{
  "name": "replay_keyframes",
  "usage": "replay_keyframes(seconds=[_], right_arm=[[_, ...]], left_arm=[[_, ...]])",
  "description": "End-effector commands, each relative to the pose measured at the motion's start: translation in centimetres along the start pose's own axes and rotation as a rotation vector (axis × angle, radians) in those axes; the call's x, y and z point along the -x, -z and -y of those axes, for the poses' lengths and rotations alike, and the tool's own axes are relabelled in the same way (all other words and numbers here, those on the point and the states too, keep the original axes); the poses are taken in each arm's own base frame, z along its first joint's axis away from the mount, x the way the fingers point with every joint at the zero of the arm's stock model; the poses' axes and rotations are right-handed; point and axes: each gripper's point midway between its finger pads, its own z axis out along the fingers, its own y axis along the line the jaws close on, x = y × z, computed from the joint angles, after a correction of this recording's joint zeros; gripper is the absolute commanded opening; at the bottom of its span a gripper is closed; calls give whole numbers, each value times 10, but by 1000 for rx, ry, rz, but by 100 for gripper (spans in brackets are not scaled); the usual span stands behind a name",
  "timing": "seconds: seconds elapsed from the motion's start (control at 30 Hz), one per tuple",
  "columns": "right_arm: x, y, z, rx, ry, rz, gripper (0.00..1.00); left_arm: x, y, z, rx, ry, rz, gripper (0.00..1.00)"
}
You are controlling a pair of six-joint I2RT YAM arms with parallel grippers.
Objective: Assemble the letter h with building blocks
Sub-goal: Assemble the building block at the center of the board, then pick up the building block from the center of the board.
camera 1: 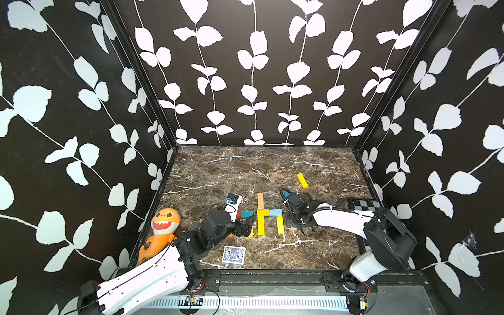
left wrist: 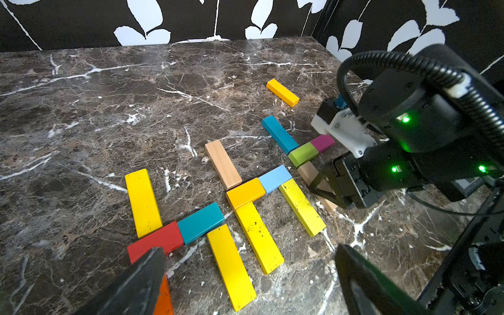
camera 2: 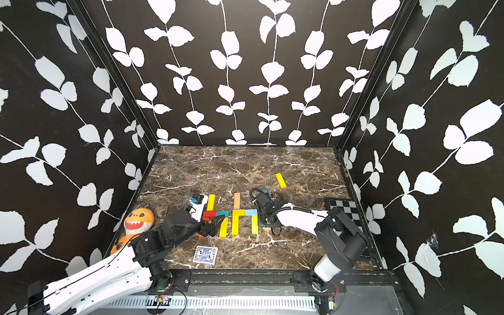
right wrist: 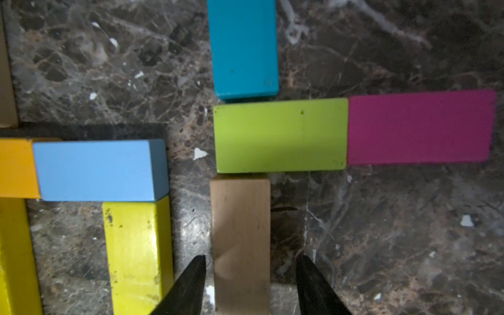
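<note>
Building blocks lie flat in three clusters. In the middle, a tan block (camera 1: 260, 200), an orange-yellow, a light blue (camera 1: 276, 212) and two yellow blocks (camera 1: 261, 226) form an h. To its left lie a yellow (left wrist: 143, 201), a red (left wrist: 155, 241), a teal (left wrist: 200, 222) and another yellow block. My left gripper (left wrist: 249, 248) hangs wide open over them, one finger above an orange block (left wrist: 163, 297). My right gripper (right wrist: 251, 261) is open astride a tan block (right wrist: 240, 240), with gaps on both sides. That block abuts a lime block (right wrist: 281, 135), which touches a teal (right wrist: 242, 49) and a magenta block (right wrist: 420, 126).
A loose yellow block (camera 1: 302, 180) lies further back on the marble table (camera 1: 245, 169). An orange shark plush (camera 1: 161, 226) leans at the left wall. A blue card deck (camera 1: 233, 255) lies near the front edge, and a checkerboard (camera 1: 365, 204) at the right.
</note>
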Motion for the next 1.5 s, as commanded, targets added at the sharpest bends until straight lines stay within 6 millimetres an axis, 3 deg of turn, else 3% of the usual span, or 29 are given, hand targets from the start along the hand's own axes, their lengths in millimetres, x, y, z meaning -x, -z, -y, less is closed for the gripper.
replay_keyframes(seconds=[0.0, 0.2, 0.37, 0.6, 0.7, 0.87, 1.2, 1.47], right_arm=[[24, 21, -8, 39, -3, 78, 56], [68, 71, -2, 125, -42, 252, 64], [106, 86, 16, 168, -127, 362, 74], [155, 48, 30, 191, -204, 219, 72], [170, 7, 46, 115, -163, 151, 70], [194, -23, 65, -9, -96, 96, 69], [213, -41, 92, -129, -84, 101, 67], [213, -68, 84, -68, -57, 25, 63]], left_arm=[[0, 0, -4, 16, -7, 4, 99], [7, 3, -2, 17, -17, 11, 99], [13, 3, -4, 37, -14, 10, 99], [24, -1, 0, 45, 0, 14, 99], [23, -8, 3, 42, 4, -11, 99], [21, -14, 6, 42, 13, -34, 99], [19, -21, 7, 49, 32, -47, 99], [17, -23, 6, 53, 31, -55, 99]])
